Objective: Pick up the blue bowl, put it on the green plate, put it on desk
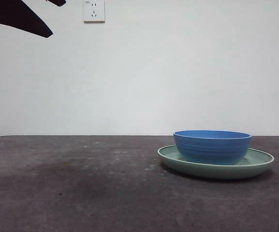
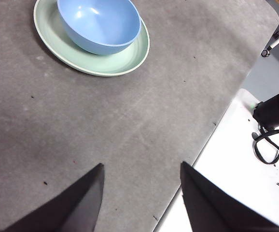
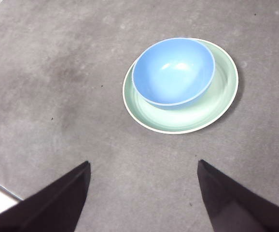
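The blue bowl [image 1: 212,146] stands upright inside the green plate [image 1: 261,162], which rests on the desk [image 1: 81,183] at the right. My left gripper [image 2: 141,164] hangs open above bare desk, well away from the bowl [image 2: 101,24] and the plate [image 2: 127,60]. My right gripper [image 3: 143,162] is also open with nothing between its jaws, high over the desk and short of the bowl [image 3: 173,70] and the plate [image 3: 200,113]. In the front view only an arm's black tip [image 1: 19,17] shows at the top left corner.
A white wall socket [image 1: 94,10] sits on the back wall. The left wrist view shows the desk's edge, and beyond it a white surface [image 2: 226,159] with black cables and gear [image 2: 272,113].
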`<state>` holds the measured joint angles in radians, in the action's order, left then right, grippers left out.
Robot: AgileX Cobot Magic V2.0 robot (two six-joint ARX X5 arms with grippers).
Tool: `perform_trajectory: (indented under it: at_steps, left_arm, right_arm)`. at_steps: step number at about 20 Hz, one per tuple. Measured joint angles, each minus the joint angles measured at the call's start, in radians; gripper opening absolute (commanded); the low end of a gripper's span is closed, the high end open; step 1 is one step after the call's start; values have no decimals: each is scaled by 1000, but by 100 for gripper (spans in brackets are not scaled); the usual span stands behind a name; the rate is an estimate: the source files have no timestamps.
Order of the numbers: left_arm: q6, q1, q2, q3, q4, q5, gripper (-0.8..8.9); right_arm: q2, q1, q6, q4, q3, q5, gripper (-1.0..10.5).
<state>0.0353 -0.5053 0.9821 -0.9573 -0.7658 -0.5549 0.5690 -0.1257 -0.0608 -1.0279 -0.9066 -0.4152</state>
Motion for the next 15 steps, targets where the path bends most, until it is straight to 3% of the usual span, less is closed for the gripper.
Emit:
perform_trajectory:
  at_steps: [5, 10, 15]
  left_arm:
    - [0, 0, 0, 0, -1, 0, 249]
    - [0, 0, 0, 0, -1, 0, 249]
    - [0, 0, 0, 0, -1, 0, 249]
  right_arm:
    - [2, 0, -35, 0, 0, 22, 352]
    - [107, 4, -135, 41, 0, 249, 352]
    - [349, 53, -153, 251, 0, 201, 350]
